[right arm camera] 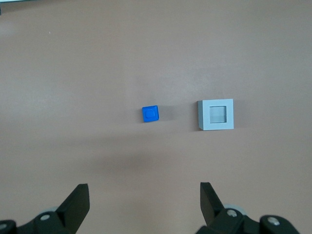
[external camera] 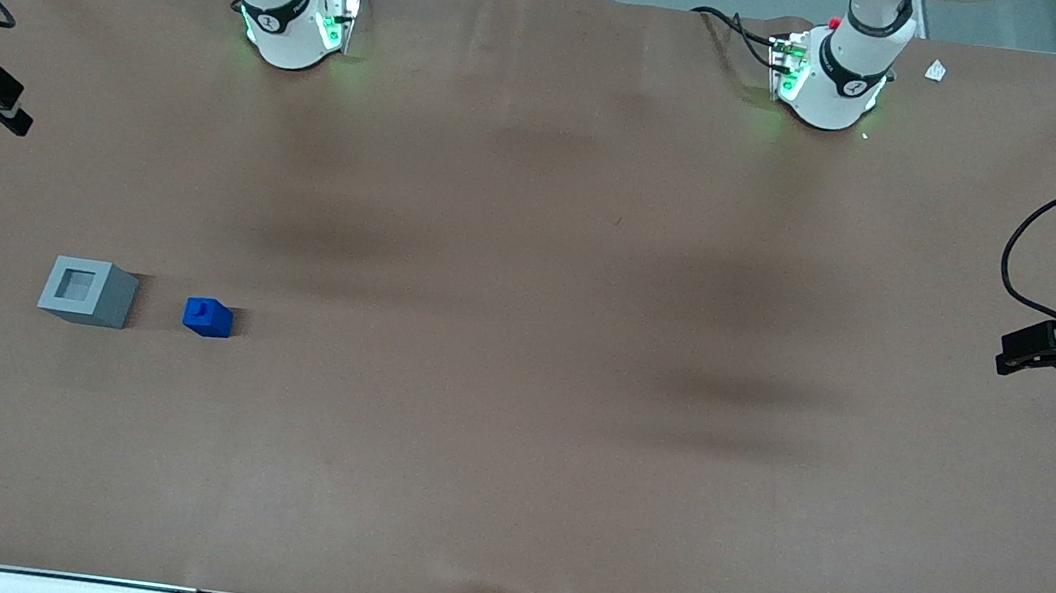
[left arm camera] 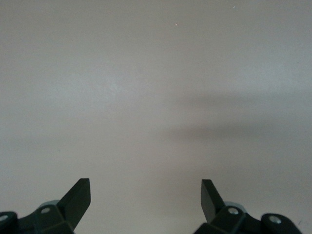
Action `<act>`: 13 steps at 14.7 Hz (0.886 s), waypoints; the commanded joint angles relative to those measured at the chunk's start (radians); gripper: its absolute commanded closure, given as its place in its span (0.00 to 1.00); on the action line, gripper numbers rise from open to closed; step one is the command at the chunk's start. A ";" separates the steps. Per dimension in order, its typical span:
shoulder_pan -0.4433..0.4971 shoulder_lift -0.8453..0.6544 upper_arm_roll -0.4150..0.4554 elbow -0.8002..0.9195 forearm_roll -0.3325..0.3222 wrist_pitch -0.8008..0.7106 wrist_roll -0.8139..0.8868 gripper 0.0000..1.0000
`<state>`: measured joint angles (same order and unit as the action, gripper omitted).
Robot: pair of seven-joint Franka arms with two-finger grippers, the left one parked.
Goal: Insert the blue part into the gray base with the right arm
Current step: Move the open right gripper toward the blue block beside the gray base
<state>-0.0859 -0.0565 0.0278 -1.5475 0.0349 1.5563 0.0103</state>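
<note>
The blue part (external camera: 208,317) is lying on the brown desk (external camera: 508,455), nub upward, beside the gray base (external camera: 88,291) but apart from it, toward the middle of the desk. The base's socket is facing up. The pincer (right arm camera: 144,197) is being held released high above both blocks, nothing being gripped between its fingers (right arm camera: 78,200).

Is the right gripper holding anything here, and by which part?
Nothing. The gripper hangs open above the table; the blue part sits untouched beside the gray base.
</note>
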 commanded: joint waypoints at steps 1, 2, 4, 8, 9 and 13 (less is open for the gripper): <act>-0.009 -0.008 0.009 0.004 0.014 0.004 -0.054 0.00; -0.008 -0.008 0.009 0.006 0.014 0.004 -0.053 0.00; -0.012 -0.002 0.009 0.004 0.020 0.007 -0.052 0.00; -0.005 0.044 0.009 0.000 0.011 0.001 -0.066 0.00; -0.003 0.053 0.009 -0.005 0.016 -0.002 -0.062 0.00; 0.003 0.140 0.011 -0.029 0.017 0.050 -0.027 0.00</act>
<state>-0.0804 0.0340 0.0341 -1.5687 0.0402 1.5758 -0.0405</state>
